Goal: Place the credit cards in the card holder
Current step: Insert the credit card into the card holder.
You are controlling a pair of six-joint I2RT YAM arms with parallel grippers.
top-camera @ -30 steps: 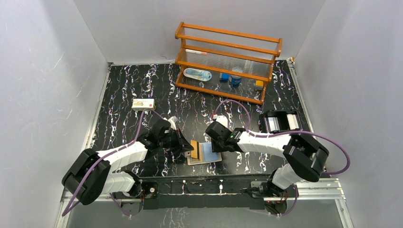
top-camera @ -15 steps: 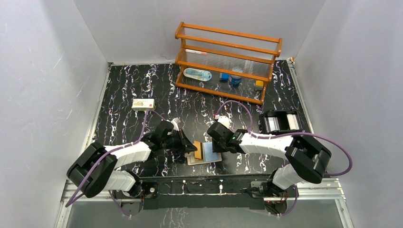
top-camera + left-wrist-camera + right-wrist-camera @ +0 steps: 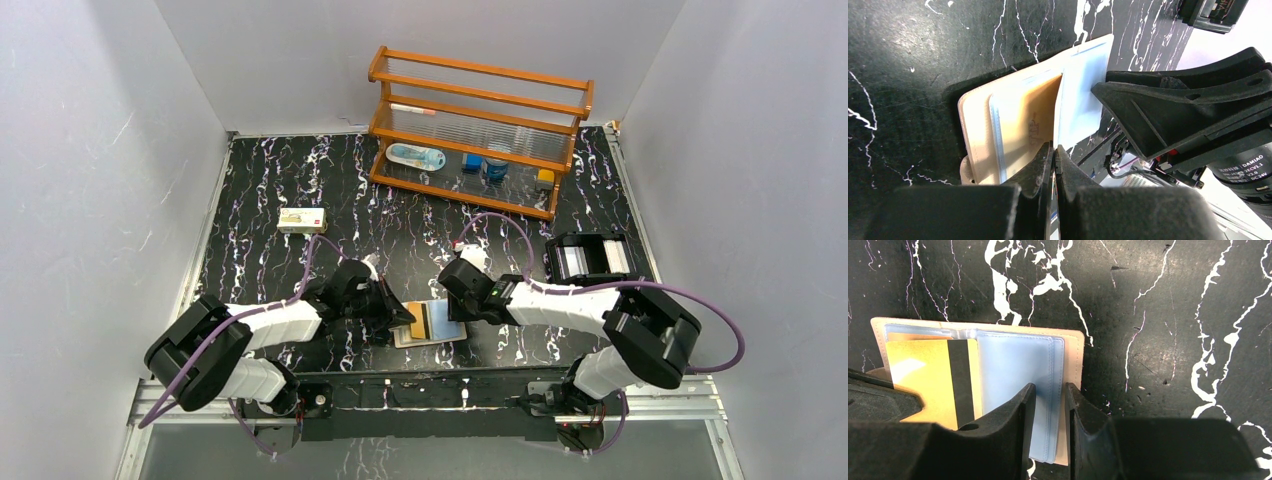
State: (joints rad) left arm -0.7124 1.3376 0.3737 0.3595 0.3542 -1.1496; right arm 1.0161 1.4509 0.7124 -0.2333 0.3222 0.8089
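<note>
The tan card holder (image 3: 432,342) lies open near the table's front edge. My left gripper (image 3: 405,318) is shut on the yellowish credit card (image 3: 421,319). That card (image 3: 923,375) shows a black stripe and hangs tilted over the holder's left half (image 3: 878,335). From the left wrist, the left gripper (image 3: 1054,150) pinches the card's (image 3: 1038,115) near edge. The light blue credit card (image 3: 1013,365) sits under the clear sleeve of the right half. My right gripper (image 3: 1048,395) is open, its fingers straddling the sleeve's right edge and bearing down on the holder (image 3: 1075,355).
A wooden rack (image 3: 480,130) with small blue items stands at the back. A small white box (image 3: 302,220) lies at mid-left. A black device with white rollers (image 3: 590,255) sits at the right, just behind my right arm.
My left gripper has carried the yellowish card a little to the right, further over the holder's left half. The right gripper has barely moved.
</note>
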